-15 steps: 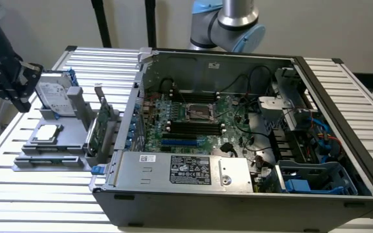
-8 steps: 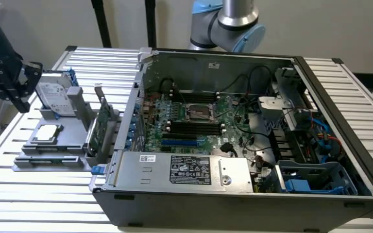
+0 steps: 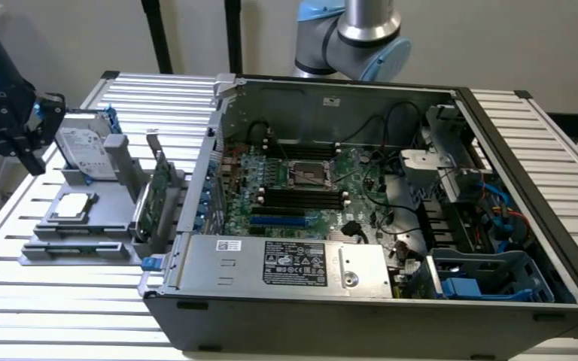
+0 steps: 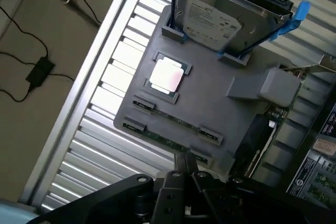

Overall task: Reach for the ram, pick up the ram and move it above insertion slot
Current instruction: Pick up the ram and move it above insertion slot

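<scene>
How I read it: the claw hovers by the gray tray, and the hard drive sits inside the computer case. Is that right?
Not quite. The hard drive stands propped on the gray tray, outside the computer case, as the exterior view shows. The claw does hover by that tray.

Bright light, white glare on the slatted table (image 3: 48,301), shadow inside the computer case (image 3: 319,325)

Exterior high, wide, wrist overhead, shared tray (image 4: 210,108)

Grey tray (image 4: 210,98), silver hard drive (image 4: 215,17) at one end, square chip (image 4: 167,74), green ram (image 4: 164,140) standing upright
</scene>
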Controlling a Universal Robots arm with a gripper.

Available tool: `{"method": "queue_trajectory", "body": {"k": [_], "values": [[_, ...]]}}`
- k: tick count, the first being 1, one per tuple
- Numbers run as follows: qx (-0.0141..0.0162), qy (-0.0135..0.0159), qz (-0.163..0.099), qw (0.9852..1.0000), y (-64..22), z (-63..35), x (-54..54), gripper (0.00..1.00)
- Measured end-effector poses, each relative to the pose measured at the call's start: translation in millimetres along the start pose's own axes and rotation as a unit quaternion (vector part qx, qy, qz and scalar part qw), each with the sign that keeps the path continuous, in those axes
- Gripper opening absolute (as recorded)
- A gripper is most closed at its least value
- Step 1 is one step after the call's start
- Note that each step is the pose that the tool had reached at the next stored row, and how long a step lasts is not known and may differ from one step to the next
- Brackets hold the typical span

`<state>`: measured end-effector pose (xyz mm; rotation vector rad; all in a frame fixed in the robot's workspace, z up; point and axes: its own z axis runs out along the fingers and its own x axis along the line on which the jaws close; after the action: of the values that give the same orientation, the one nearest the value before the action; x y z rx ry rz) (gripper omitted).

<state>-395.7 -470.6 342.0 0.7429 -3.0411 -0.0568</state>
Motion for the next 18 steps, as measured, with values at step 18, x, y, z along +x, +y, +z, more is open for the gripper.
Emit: {"method": "queue_trajectory", "body": {"k": [18], "values": [[0.0002, 0.0062, -0.163, 0.9866, -0.3, 7.2, -0.1, 0.11]]}}
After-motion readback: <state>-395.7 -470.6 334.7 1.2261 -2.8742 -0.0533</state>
